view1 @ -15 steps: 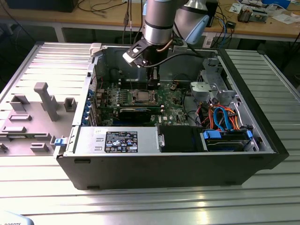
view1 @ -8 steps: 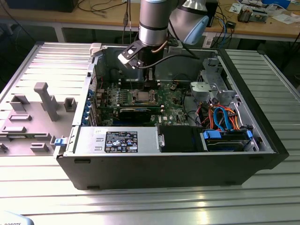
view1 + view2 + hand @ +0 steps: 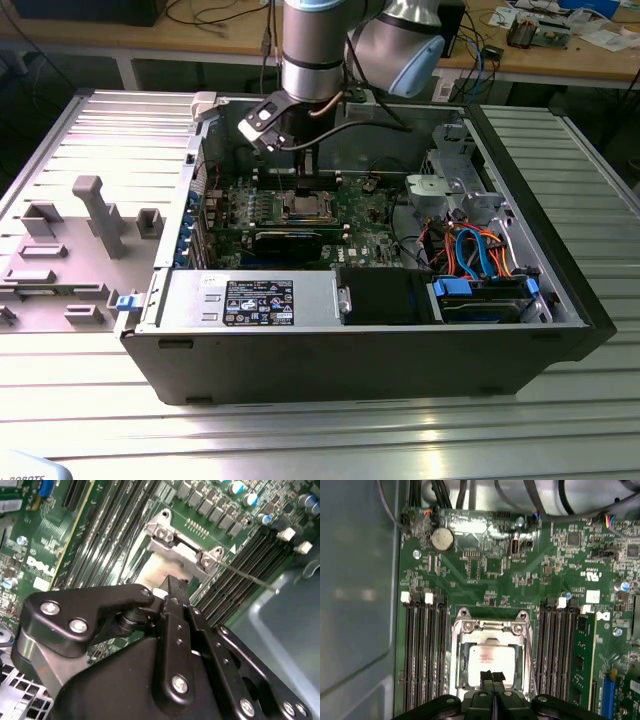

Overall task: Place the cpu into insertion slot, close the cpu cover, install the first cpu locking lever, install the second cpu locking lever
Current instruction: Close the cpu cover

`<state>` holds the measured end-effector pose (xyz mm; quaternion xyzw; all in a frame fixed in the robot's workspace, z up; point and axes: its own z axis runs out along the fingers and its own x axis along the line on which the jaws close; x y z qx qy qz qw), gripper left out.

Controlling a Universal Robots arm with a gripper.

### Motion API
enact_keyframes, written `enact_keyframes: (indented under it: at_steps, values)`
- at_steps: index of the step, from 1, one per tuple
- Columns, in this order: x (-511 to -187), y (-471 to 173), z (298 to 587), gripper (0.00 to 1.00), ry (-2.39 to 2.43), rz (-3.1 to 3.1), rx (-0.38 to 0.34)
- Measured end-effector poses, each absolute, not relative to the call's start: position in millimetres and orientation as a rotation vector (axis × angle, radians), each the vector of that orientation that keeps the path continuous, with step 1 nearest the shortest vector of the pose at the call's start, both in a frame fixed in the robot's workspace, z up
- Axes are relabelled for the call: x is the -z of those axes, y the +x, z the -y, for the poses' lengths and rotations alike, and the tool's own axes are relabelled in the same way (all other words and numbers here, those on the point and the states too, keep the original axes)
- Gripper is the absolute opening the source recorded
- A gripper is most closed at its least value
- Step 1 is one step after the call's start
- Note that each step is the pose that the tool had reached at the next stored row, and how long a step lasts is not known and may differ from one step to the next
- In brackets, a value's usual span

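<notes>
The cpu (image 3: pixel 490 657) lies flat in the insertion slot (image 3: pixel 304 207) on the green motherboard (image 3: pixel 370 230), its dull silver top showing through the window of the cpu cover (image 3: pixel 490 626). The cover's silver frame lies down around the chip. My gripper (image 3: pixel 493 676) is shut, its two black fingertips pressed together with nothing between them, right over the chip's near edge. In the exterior view my gripper (image 3: pixel 308 178) hangs straight down over the socket. In the second wrist view a thin metal locking lever (image 3: pixel 250 577) juts out from the corner of the cover (image 3: pixel 182 552).
Black memory slots (image 3: pixel 425 650) flank the socket on both sides. The case wall (image 3: pixel 355 605) stands close by. A power supply (image 3: pixel 255 298) and a drive bay with blue and orange cables (image 3: pixel 480 260) fill the case's front. Grey fixture blocks (image 3: pixel 90 215) stand on the table at the exterior view's left.
</notes>
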<state>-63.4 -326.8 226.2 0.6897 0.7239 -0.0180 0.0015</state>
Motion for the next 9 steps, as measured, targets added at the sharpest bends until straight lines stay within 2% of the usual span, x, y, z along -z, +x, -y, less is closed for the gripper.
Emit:
enact_keyframes:
  at_steps: [9]
  values:
    - [-215.4, -78.7, 326.9, 0.11, 2.164, -2.272, 0.056]
